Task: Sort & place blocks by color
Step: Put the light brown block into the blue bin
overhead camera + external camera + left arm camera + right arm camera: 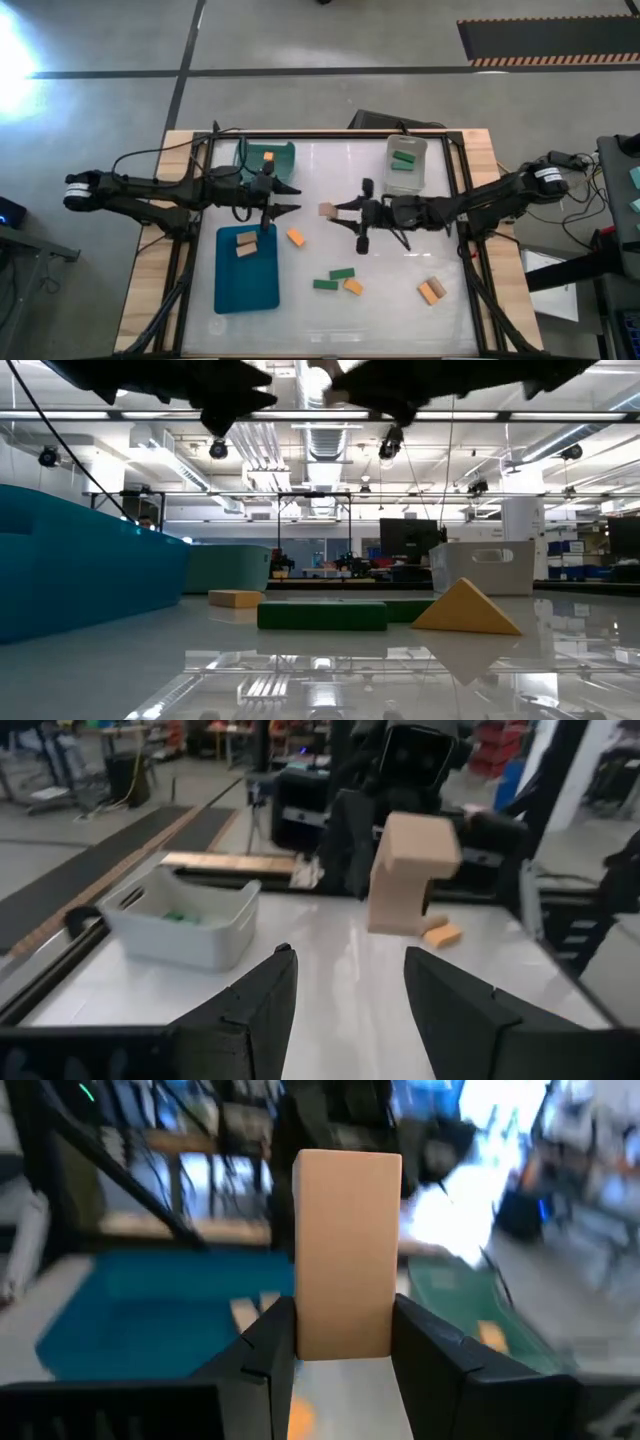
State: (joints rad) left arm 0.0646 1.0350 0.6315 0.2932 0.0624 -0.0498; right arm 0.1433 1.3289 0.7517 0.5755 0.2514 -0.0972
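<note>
My right gripper (pixel 338 210) is above the middle of the table, shut on a pale tan block (pixel 326 210). My left gripper (pixel 290 198) faces it from the left, open and touching nothing, and its wrist view shows the tan block (pixel 410 870) a short way beyond its fingertips (pixel 350 970). Two tan blocks (pixel 246 243) lie in the blue tray (pixel 247 285). An orange block (pixel 268 157) lies in the teal bin (pixel 283 154). Green blocks (pixel 404 159) lie in the clear bin (pixel 407 180). Orange blocks (pixel 295 237) (pixel 353 286) (pixel 430 290) and green blocks (pixel 333 278) lie on the table. My right gripper pinches the tan block by one end (pixel 345 1335) between its two fingers (pixel 270 1350). The fingers come level from the table's right and point across the upright block. Most of the block sticks up above the fingertips, lifted clear of the table.
The blue tray sits near-left, the teal bin far-left and the clear bin far-right. In the low view a green block (pixel 320 615) and an orange wedge (pixel 465 610) lie close in front. A raised frame (pixel 455 200) runs around the white table top.
</note>
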